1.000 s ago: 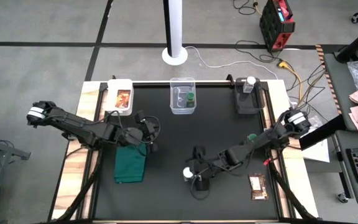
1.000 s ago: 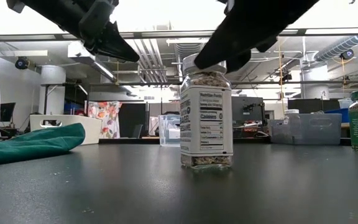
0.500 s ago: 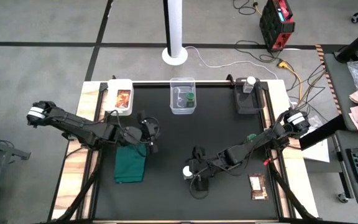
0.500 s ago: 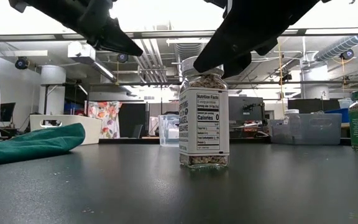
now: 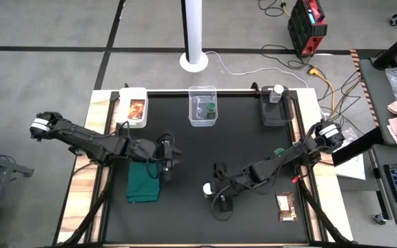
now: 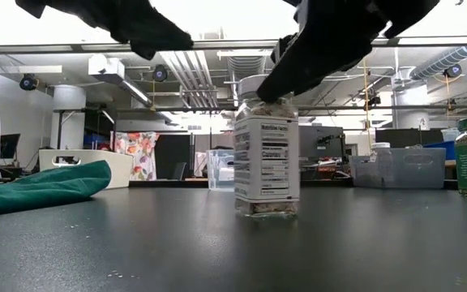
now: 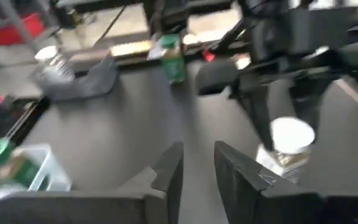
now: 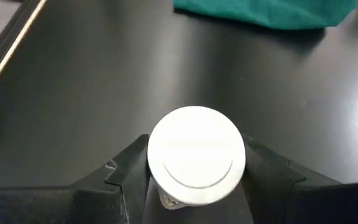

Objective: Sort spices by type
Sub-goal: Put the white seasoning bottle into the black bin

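Both arms are dark, nearly black, built of slim jointed links, and each carries a pale grey-white cylindrical collar at its shoulder end, seen on the left arm [image 5: 41, 125] and the right arm [image 5: 329, 131] from above. The left gripper [image 7: 197, 171] ends in two flat, matte black fingers [image 7: 169, 171] with squared, angular edges and a faint scuffed mark on one. The right gripper [image 8: 194, 171] shows broad, dark, faceted fingers [image 8: 126, 168] with bevelled shoulders, and thin dark cables loop beside both wrists in the high view.
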